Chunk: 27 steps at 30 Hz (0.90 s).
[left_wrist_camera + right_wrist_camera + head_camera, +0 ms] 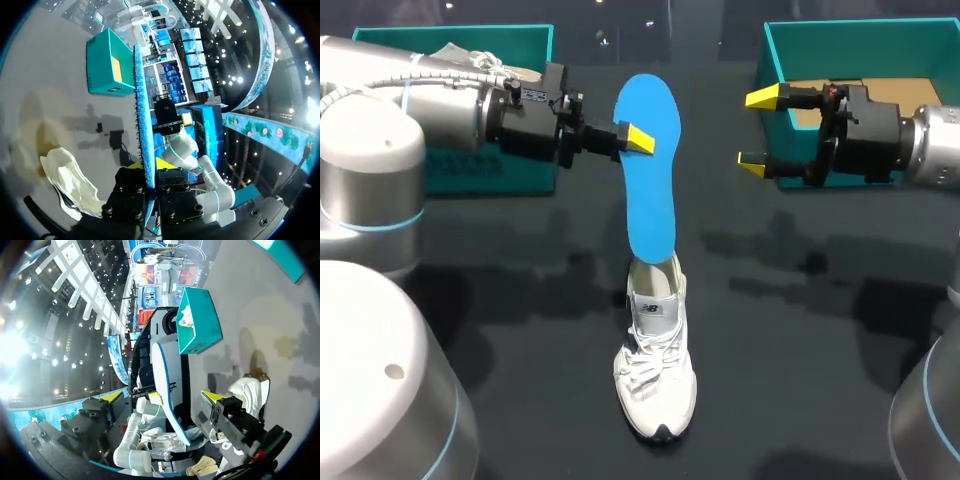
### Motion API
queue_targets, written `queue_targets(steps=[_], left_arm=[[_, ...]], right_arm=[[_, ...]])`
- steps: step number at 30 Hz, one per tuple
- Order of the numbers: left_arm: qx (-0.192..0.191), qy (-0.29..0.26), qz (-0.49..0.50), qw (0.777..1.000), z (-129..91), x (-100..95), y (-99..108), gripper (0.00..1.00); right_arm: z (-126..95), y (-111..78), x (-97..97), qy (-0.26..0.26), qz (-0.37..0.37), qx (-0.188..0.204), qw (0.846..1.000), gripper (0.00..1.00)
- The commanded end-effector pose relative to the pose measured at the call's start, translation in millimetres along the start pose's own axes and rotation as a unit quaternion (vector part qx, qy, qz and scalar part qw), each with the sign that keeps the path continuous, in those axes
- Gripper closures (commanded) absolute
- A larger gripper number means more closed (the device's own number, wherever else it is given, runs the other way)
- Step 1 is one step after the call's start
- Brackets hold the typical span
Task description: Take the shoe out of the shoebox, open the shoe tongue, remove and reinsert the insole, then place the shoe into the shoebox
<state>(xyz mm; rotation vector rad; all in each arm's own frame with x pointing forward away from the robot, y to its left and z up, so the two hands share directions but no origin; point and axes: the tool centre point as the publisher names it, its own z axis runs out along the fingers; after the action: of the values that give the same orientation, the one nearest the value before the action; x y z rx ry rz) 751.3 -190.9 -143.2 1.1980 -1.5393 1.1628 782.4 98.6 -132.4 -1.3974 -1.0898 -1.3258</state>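
A blue insole is held roughly level high over the middle of the table, its near end high above the white shoe. My left gripper is shut on the insole's far half from the left. In the left wrist view the insole shows edge-on between the fingers, with the shoe beside them. My right gripper stands open to the right of the insole, apart from it, nothing between its fingers. In the right wrist view the insole is ahead of the right gripper, the shoe beside it.
A teal shoebox at the back left holds another white shoe. A second teal shoebox stands at the back right, behind my right gripper. The dark table spreads around the shoe.
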Motion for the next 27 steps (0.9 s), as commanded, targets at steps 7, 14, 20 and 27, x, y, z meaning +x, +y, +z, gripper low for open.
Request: queue_targets(steps=[7, 14, 20, 27], left_arm=[[-0.001, 0.031, -0.088, 0.996, 26.5, -25.5, -14.3, 1.00], [0.006, 0.039, -0.118, 0.992, 35.8, -35.5, -22.2, 1.00], [0.011, 0.040, -0.126, 0.991, 43.6, -39.9, -25.6, 1.00], [0.020, 0.046, -0.152, 0.987, 47.4, -44.3, -28.6, 1.00]], right_arm=[[-0.4, -1.5, 0.0, -0.002, 0.000, -0.001, 1.000, 0.00], [-4.7, -2.7, 0.5, -0.025, -0.002, 0.002, 1.000, 0.00], [-11.6, -2.6, 10.2, -0.093, -0.009, 0.014, 0.995, 0.00], [-16.1, -3.3, 28.5, -0.185, -0.014, 0.027, 0.982, 0.00]])
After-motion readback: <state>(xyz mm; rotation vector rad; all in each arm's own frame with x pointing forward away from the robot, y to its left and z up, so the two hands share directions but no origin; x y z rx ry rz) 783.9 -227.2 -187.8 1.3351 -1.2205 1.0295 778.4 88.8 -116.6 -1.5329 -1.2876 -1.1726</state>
